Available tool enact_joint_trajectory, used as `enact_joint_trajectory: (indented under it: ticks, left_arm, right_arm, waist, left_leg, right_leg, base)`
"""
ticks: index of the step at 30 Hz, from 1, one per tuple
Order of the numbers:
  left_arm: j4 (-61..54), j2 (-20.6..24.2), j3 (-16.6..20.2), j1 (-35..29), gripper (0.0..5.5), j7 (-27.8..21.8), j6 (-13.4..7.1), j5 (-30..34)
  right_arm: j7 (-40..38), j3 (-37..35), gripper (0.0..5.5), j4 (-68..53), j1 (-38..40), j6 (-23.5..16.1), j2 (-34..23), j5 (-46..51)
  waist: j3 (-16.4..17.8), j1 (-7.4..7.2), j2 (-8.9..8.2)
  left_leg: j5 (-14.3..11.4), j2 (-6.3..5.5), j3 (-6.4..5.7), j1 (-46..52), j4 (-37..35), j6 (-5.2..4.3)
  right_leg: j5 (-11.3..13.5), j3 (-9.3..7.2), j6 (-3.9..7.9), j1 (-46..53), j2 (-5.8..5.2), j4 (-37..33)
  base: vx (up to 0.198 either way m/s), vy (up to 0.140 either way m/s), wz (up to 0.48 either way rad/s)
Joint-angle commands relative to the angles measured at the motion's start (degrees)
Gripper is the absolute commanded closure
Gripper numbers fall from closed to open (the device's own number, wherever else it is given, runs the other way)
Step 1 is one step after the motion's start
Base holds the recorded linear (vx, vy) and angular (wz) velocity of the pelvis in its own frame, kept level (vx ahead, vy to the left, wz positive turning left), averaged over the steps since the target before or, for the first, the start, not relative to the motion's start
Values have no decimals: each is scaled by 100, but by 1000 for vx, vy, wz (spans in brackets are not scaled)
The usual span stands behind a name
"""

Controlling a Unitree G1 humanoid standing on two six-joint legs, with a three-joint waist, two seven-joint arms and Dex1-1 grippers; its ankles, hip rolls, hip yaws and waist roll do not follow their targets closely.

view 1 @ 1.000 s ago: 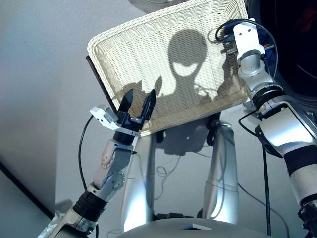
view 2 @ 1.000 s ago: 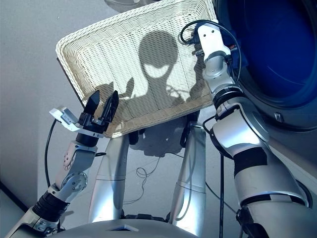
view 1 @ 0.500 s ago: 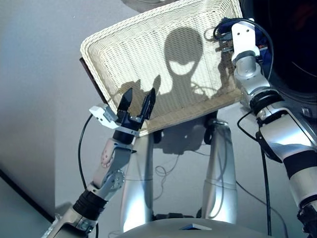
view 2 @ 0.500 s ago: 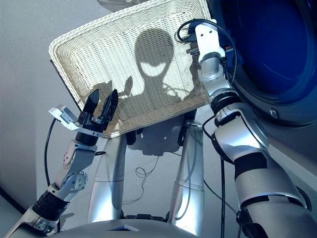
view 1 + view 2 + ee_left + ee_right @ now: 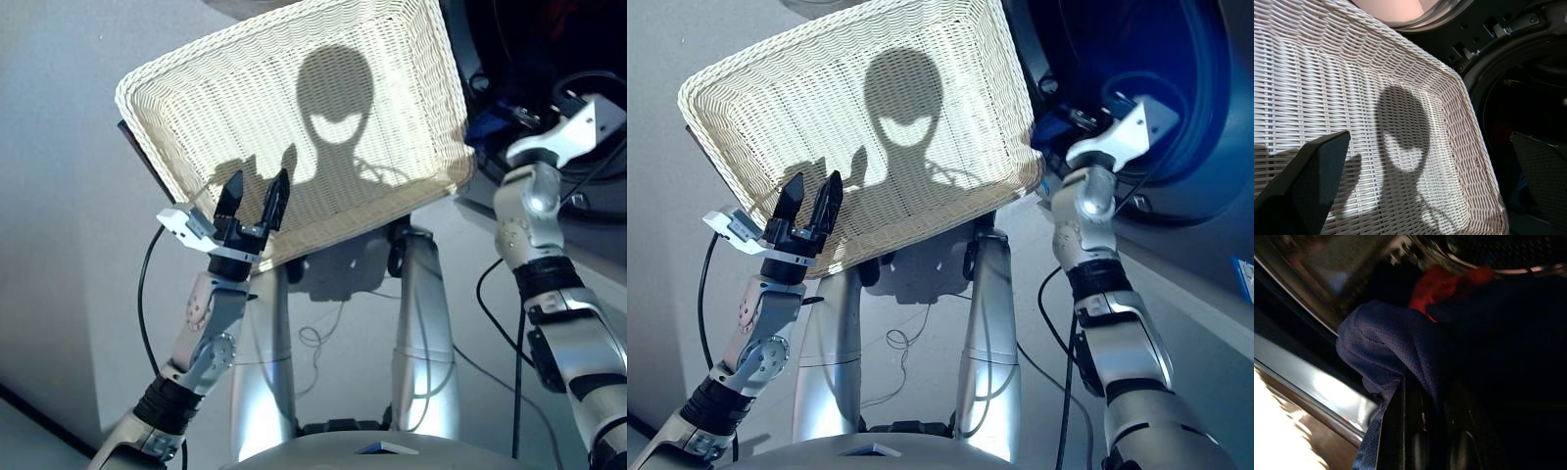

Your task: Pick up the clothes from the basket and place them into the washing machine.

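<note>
Navy garment [image 5: 1386, 342] at washing machine [image 5: 1176, 108] porthole, pinched in right gripper [image 5: 1422, 396].
Head views: cream basket [image 5: 147, 88] bare, left gripper [image 5: 251, 201] fingers apart at its near rim; right wrist: red-orange garment [image 5: 1437, 284] inside drum.

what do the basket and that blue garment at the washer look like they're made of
The basket looks like pale cream woven wicker with a matte finish: rows of interlaced strands and a braided rim show clearly. It could be natural cane or a plastic imitation. The navy blue garment looks like a thin synthetic sports mesh, going by the fine grid of tiny holes and the soft drape; the fibre itself cannot be told.
</note>
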Motion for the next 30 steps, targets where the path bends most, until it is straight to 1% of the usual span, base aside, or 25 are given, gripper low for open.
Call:
enact_joint_trajectory:
  ticks: [1,4,5,6,7,8,9,10,11,12,14,17,18,19,21,23,24,25,30]
  left_arm:
    - [-464,55,82,416,0,-169,-325,-12]
    - [-489,77,99,463,0,-217,-305,-55]
    - [-475,74,118,484,0,-244,-314,-66]
    - [-473,74,119,481,0,-245,-315,-67]
    - [-459,70,116,493,0,-248,-337,-58]
    - [-456,66,118,485,0,-248,-338,-58]
    - [-446,80,112,481,0,-242,-345,-43]
    - [-447,91,108,473,0,-232,-358,-29]
    - [-470,163,63,453,0,-216,-359,8]
    - [-489,173,42,429,0,-214,-364,10]
    - [-515,210,-46,398,0,-224,-343,28]
    - [-581,261,-156,342,0,-200,-299,47]
    - [-581,235,-137,329,0,-198,-299,48]
    - [-618,299,-225,303,0,-167,-267,53]
    - [-676,308,-263,255,0,-153,-231,66]
    - [-740,295,-303,188,0,-153,-215,69]
    - [-739,281,-297,179,0,-151,-214,70]
    - [-802,289,-339,145,0,-140,-204,67]
    - [-910,321,-354,108,0,-117,-181,90]
  right_arm:
    - [348,-270,550,-543,430,-660,-117,696]
    - [467,-444,550,-390,514,-752,-6,965]
    - [286,-533,550,-164,473,-788,12,839]
    - [270,-531,550,-163,464,-789,16,824]
    - [-15,-609,550,197,311,-785,-53,536]
    - [-40,-601,550,204,291,-784,-53,514]
    - [-398,-594,550,516,97,-720,-166,118]
    - [-546,-552,550,784,-101,-648,-269,-69]
    - [-972,-341,550,1455,-625,-376,-596,-647]
    - [-1069,-170,550,1668,-923,-285,-734,-798]
    - [-1206,153,550,2342,-1537,-33,-1016,-992]
    - [-1388,842,550,3529,-2699,343,-1268,-1285]
    - [-1371,906,550,3596,-2792,333,-1269,-1266]
    - [-1466,1426,550,4190,-3394,654,-1433,-1648]
    - [-1479,2043,550,4671,-3975,971,-1534,-2106]
    - [-1498,2327,550,4933,-4396,1079,-1545,-2157]
    - [-1488,2358,550,4959,-4437,1074,-1542,-2148]
    - [-1478,2513,550,5193,-4720,1156,-1616,-2111]
    - [-1450,2825,550,5406,-5139,1244,-1804,-2074]
  waist:
    - [-345,58,203]
    - [-362,71,224]
    - [-373,84,235]
    - [-371,84,235]
    - [-393,116,253]
    - [-386,114,256]
    - [-397,139,270]
    - [-402,163,284]
    - [-434,245,295]
    - [-434,276,308]
    - [-448,342,320]
    - [-448,449,335]
    - [-426,431,355]
    - [-447,515,338]
    - [-430,542,354]
    - [-421,543,357]
    - [-410,535,370]
    - [-418,550,350]
    - [-391,543,349]
  left_leg:
    - [459,127,80,-114,-359,-55]
    - [450,115,59,-119,-363,-53]
    - [442,107,55,-119,-370,-54]
    - [442,107,55,-119,-369,-54]
    - [429,95,53,-118,-375,-50]
    - [427,96,52,-119,-373,-49]
    - [419,94,59,-117,-375,-48]
    - [413,91,58,-123,-365,-47]
    - [407,85,73,-135,-362,-50]
    - [404,91,80,-143,-362,-51]
    - [405,98,81,-152,-369,-59]
    - [398,102,86,-157,-354,-64]
    - [395,106,87,-158,-351,-64]
    - [396,109,103,-152,-352,-69]
    - [415,111,100,-164,-351,-71]
    - [428,110,90,-166,-364,-76]
    - [428,109,89,-167,-364,-76]
    - [436,106,78,-158,-392,-90]
    - [461,92,78,-119,-472,-113]
  right_leg:
    - [228,-318,-511,172,144,-193]
    - [208,-316,-507,165,135,-186]
    - [195,-311,-505,167,134,-190]
    - [195,-311,-505,167,134,-190]
    - [184,-311,-504,167,129,-187]
    - [183,-311,-504,166,130,-186]
    - [182,-309,-502,163,126,-185]
    - [183,-308,-501,158,124,-183]
    - [192,-306,-498,144,120,-187]
    - [201,-303,-496,139,120,-194]
    - [205,-305,-493,131,107,-192]
    - [208,-305,-494,116,88,-173]
    - [209,-303,-494,115,91,-173]
    - [219,-301,-497,112,76,-171]
    - [238,-294,-503,106,80,-162]
    - [241,-294,-506,106,72,-176]
    - [241,-295,-506,106,72,-175]
    - [232,-299,-507,114,65,-189]
    - [225,-308,-502,146,44,-217]
  base:
    - [0,0,0]
    - [0,0,0]
    - [0,0,0]
    - [0,0,0]
    - [0,0,0]
    - [0,0,0]
    - [0,0,0]
    - [0,0,0]
    - [0,0,0]
    - [0,0,0]
    - [0,0,0]
    - [0,0,0]
    - [0,0,0]
    - [0,0,0]
    - [0,0,0]
    - [0,0,0]
    - [0,0,0]
    - [0,0,0]
    - [0,0,0]
